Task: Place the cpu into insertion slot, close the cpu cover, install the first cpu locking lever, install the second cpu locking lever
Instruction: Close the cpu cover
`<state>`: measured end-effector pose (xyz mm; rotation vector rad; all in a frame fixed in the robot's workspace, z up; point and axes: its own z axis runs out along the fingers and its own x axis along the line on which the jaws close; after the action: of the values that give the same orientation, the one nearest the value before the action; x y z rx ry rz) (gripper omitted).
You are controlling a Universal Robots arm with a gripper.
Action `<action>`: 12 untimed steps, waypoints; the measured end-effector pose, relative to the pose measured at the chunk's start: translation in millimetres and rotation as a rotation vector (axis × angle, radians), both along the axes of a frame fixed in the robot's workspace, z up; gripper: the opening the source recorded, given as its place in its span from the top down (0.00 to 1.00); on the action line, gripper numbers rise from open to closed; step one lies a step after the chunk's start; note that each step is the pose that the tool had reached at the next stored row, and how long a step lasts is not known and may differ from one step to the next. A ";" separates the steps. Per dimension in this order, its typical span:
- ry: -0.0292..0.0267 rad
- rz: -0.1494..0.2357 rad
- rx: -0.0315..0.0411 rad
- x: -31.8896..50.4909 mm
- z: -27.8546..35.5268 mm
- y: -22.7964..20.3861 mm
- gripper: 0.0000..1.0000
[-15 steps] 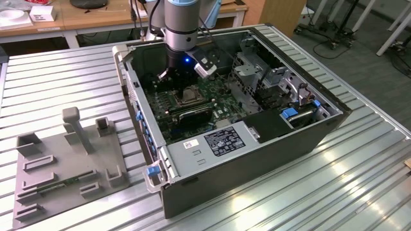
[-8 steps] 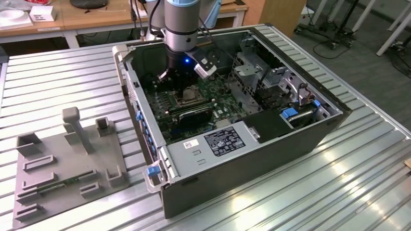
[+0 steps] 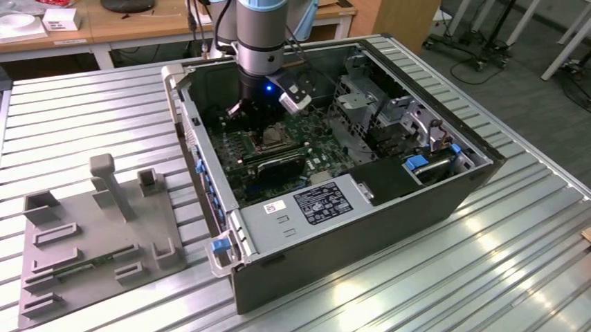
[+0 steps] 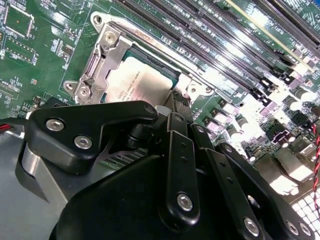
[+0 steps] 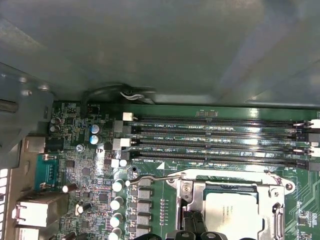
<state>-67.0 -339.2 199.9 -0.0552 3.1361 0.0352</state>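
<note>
The cpu [image 4: 140,82], a pale silver square, lies in the insertion slot [image 3: 270,137] on the green motherboard. The silver cpu cover [image 4: 107,47] lies flat around it, and the chip shows through its window. In the first wrist view the cpu [image 5: 232,215] and cpu cover [image 5: 195,192] sit close to my gripper [image 5: 192,222]. My gripper [image 4: 176,100] is shut, its black fingertips together at the socket's edge beside the chip, with nothing seen between them. A thin wire locking lever [image 5: 150,177] sticks out sideways past the socket's corner. The arm [image 3: 261,48] reaches down into the open case.
Long black memory slots [image 5: 215,135] run beside the socket. A grey case wall [image 5: 150,45] rises just beyond them. Capacitors [image 5: 117,200] and ports crowd one side. A metal drive cage [image 3: 369,111] fills the case's right; a grey fixture plate [image 3: 93,235] lies on the ribbed table.
</note>
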 end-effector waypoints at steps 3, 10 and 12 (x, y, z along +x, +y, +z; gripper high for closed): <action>-0.0001 0.000 0.0002 0.0 -0.1 0.0 0.89; 0.0003 0.000 -0.0003 -0.1 -2.3 0.0 0.89; 0.0000 0.000 0.0001 0.0 -2.5 0.0 0.89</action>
<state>-67.0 -339.2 197.4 -0.0551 3.1361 0.0353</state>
